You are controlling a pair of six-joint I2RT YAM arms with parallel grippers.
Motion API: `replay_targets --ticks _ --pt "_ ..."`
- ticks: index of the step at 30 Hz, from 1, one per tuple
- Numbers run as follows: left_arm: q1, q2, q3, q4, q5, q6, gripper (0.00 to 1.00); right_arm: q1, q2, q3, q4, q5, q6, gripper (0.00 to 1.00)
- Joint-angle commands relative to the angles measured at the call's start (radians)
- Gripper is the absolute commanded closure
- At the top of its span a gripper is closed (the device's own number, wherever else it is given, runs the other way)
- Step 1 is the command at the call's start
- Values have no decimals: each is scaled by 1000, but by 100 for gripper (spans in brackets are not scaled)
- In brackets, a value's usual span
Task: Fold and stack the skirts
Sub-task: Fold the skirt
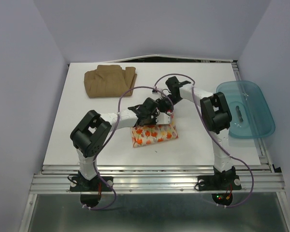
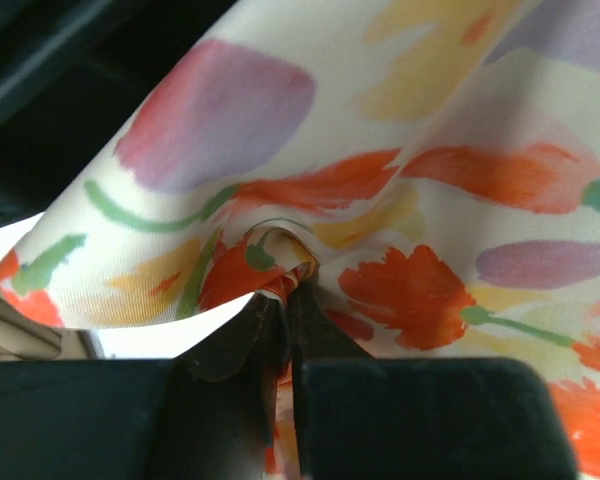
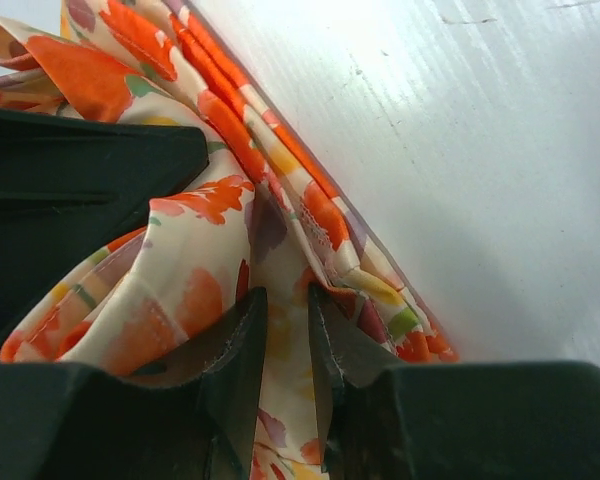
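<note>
Printed skirt [image 1: 153, 135] lies folded into a small flat rectangle on the desk [image 1: 99, 155], toward the near edge. Seen from above, both wrists cover its far side. Left tool [image 2: 285, 300] pinches a rolled knot of the print, and cloth fills nearly all of its camera. Right tool [image 3: 280, 315] is almost pressed together, with a pleated fold loose in the narrow gap as it opens. From above I can't see either tool's tips. Tan skirt [image 1: 110, 81] sits folded at the far left corner, well apart. Teal tub [image 1: 246, 116] rests at the desk's right edge, and a dark item inside is too small to name.
</note>
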Motion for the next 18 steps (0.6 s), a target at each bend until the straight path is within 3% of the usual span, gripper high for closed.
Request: replay_targets --ticks 1,10,18 --pt "1 14 -35 12 0 34 78 12 80 45 -42 253 53 69" --pt "1 54 -39 -10 -1 52 74 -28 13 243 -46 463 105 61" --pt "16 28 63 -100 10 55 60 -157 -71 280 -46 413 135 57"
